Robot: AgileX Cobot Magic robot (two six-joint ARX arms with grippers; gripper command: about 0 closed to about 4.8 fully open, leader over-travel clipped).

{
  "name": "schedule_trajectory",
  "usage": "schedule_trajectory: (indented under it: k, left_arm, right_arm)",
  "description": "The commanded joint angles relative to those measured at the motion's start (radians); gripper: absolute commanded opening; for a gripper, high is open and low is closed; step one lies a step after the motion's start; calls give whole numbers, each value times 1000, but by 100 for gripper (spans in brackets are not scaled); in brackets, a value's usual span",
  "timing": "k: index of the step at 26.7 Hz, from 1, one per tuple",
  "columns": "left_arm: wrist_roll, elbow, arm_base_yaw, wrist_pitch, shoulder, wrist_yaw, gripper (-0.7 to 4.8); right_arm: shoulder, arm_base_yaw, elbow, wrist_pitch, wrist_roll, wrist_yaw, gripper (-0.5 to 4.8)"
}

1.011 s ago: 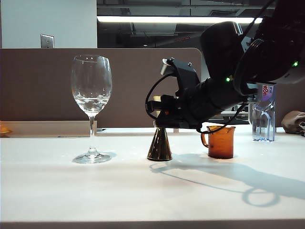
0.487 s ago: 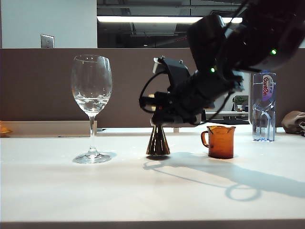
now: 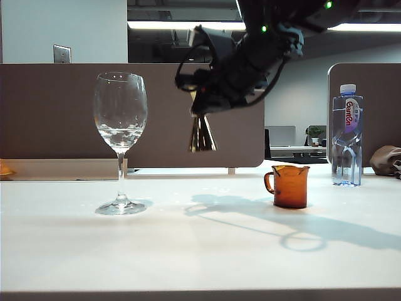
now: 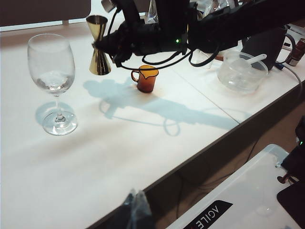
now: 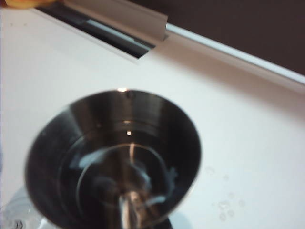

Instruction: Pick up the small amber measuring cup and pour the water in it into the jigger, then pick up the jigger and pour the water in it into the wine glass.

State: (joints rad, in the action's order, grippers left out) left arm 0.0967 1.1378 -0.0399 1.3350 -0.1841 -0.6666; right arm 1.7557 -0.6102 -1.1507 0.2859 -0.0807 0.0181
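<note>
In the exterior view the right gripper (image 3: 199, 100) sits in the upper middle of the frame, and its fingers are closed on the waist of the jigger (image 3: 202, 133). The jigger hangs clear above the table (image 3: 188, 251), upright, with its wide golden cone pointing down. The left wrist view shows the same grip: the jigger (image 4: 98, 45) is in the upper left of the frame, held at its narrow middle by the dark right gripper (image 4: 102, 44). The right wrist view looks straight down into the open upper cone of the jigger (image 5: 114, 157), which fills the lower left of the frame (its inside looks shiny, with blurred reflections, so I cannot tell how much water is in it).

The wine glass (image 3: 120, 141) stands at the left of the exterior view, well apart from the jigger, with a little water in its bowl. The small amber measuring cup (image 3: 289, 186) stands on the table at the right of centre, below and to the right of the jigger. A water bottle (image 3: 346, 135) stands behind, at the far right.

The left gripper (image 4: 137, 210) shows only as a dark blurred tip at the bottom edge of the left wrist view; its fingers are closed, with nothing between them.
</note>
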Motion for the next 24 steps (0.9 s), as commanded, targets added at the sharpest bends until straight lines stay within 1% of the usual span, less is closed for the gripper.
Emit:
schedule_trajectory:
  k: [1,8,11,16,23,24]
  left_arm:
    - [0,3,2,-12,-1,-4,-2]
    - [1,3,2,-12,-1,-3,-2]
    - [1,3,2,-12,-1,-3,-2]
    - [1,3,2,-12,-1,-4,-2]
    - [1,3,2,-12,-1,-4,-2]
    - [1,3,2,-12,-1,-4,-2]
  right_arm:
    - [-30,-18,-37,13,-22,-21,-1]
    - [-42,-38,-167,-133,-29,-27,-1]
    - [-42,-54,-217,-178,-40,-56,-1]
    - [-42,-72,-286,-234,-107,-81,-1]
    - [-32,-118,-336,-279,-272,-140,-1]
    - [-25,-125,-343,-285,-291,-165,-1]
